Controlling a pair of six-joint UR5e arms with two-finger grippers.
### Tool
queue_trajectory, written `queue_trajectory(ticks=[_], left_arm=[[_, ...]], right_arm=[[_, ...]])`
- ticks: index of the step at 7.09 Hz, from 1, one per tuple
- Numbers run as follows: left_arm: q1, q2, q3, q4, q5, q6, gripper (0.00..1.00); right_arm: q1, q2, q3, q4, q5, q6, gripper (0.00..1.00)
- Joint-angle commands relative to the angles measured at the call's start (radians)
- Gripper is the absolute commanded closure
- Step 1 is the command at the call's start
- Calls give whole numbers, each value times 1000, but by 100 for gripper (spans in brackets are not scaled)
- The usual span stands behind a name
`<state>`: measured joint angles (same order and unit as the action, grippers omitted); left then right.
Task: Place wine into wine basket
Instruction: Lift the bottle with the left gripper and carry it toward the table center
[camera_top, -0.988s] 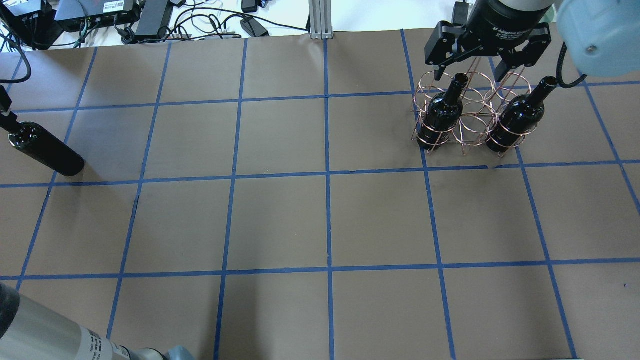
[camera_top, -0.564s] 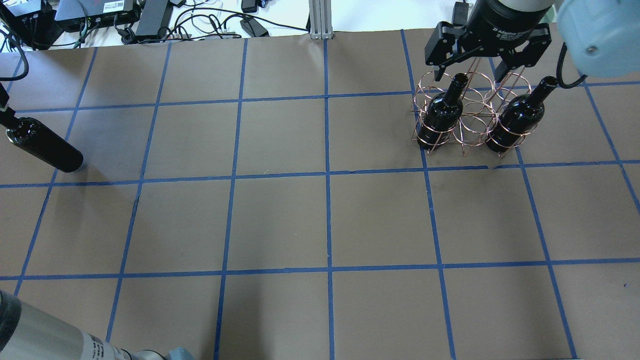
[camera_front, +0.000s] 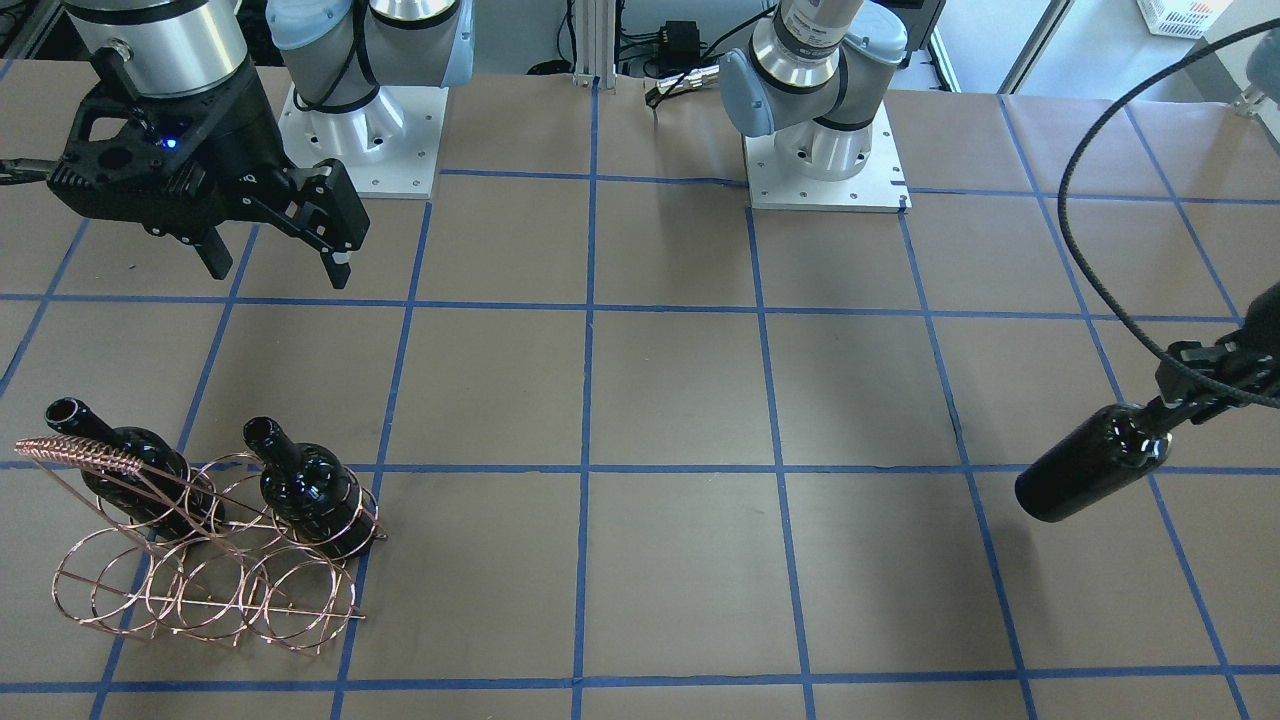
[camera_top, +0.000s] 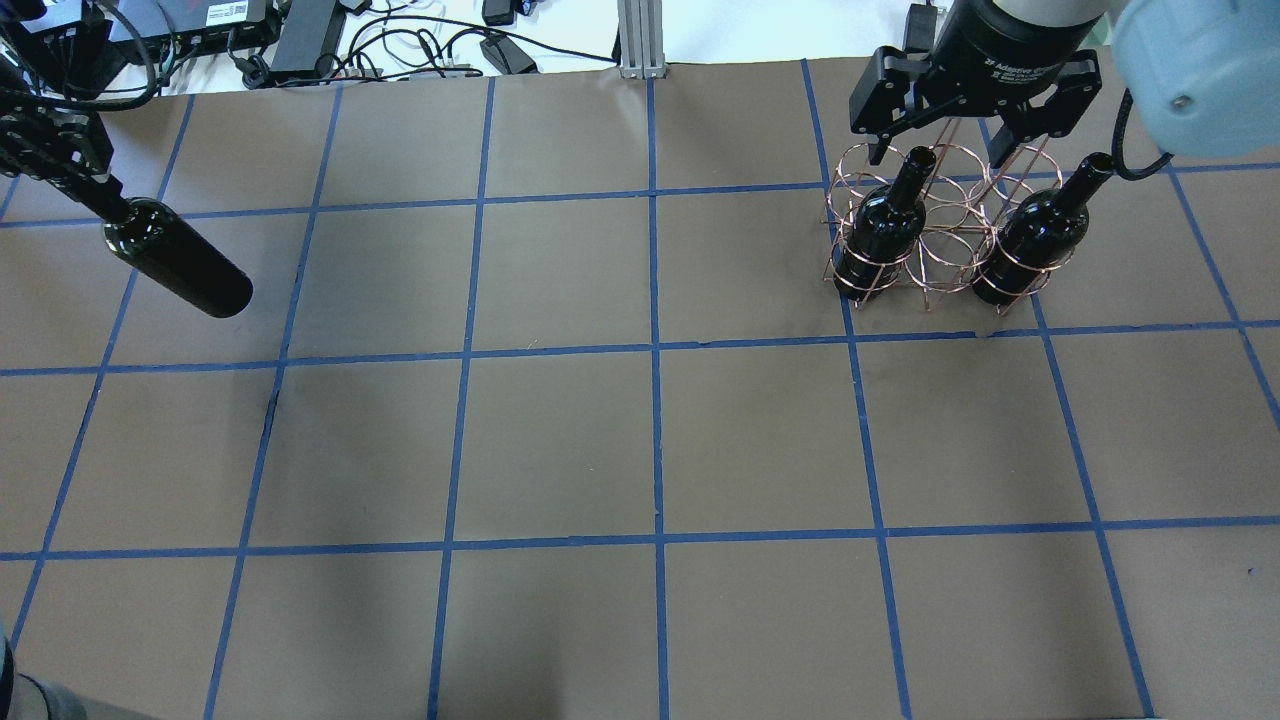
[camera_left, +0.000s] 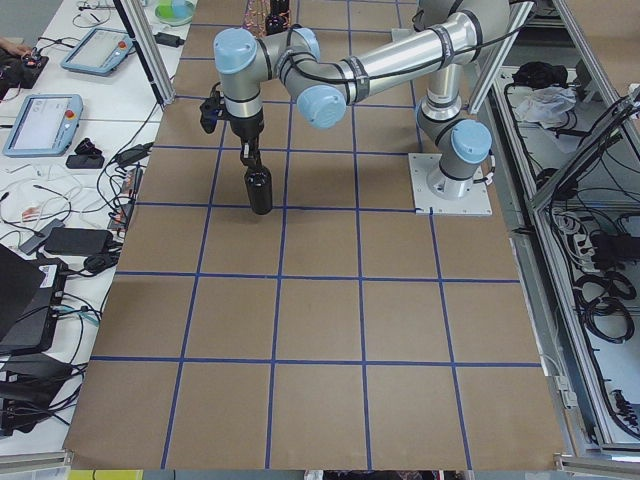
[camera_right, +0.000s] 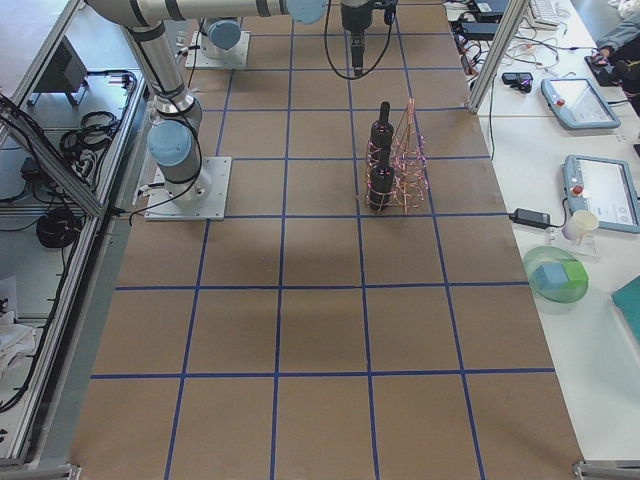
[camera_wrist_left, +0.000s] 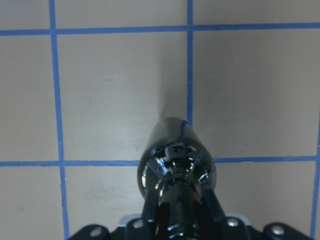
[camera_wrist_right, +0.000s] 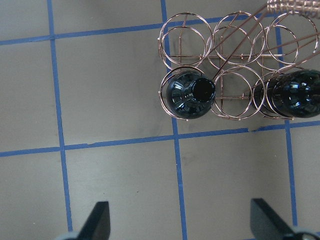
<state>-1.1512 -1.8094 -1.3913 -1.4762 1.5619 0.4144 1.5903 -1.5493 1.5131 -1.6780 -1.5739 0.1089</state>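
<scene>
right gripper nearest robot, jaws wide open, gripping nothing, over table; further out, basket with two bottles upright in end loops; way off to side, left gripper clamped on wine bottle neck, bottle hanging upright

Table: brown paper surface, marked into squares by blue tape. Wine basket stands on it, upper right of the overhead view. Front-facing view, top: white base plate left of centre, second base plate right of centre.
</scene>
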Motion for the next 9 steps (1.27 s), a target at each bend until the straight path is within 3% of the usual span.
queue_trajectory(ticks=[1,5,9], left_arm=[[-140,76,-46,-1,3,-171,100],[-398,154,-161,11,3,-503,100],[-588,183,-273,27,-2,-620,100]], right_arm=[[0,-2,2,0,0,0,0],[0,-2,3,0,2,0,0],[0,-5,6,-2,2,0,0]])
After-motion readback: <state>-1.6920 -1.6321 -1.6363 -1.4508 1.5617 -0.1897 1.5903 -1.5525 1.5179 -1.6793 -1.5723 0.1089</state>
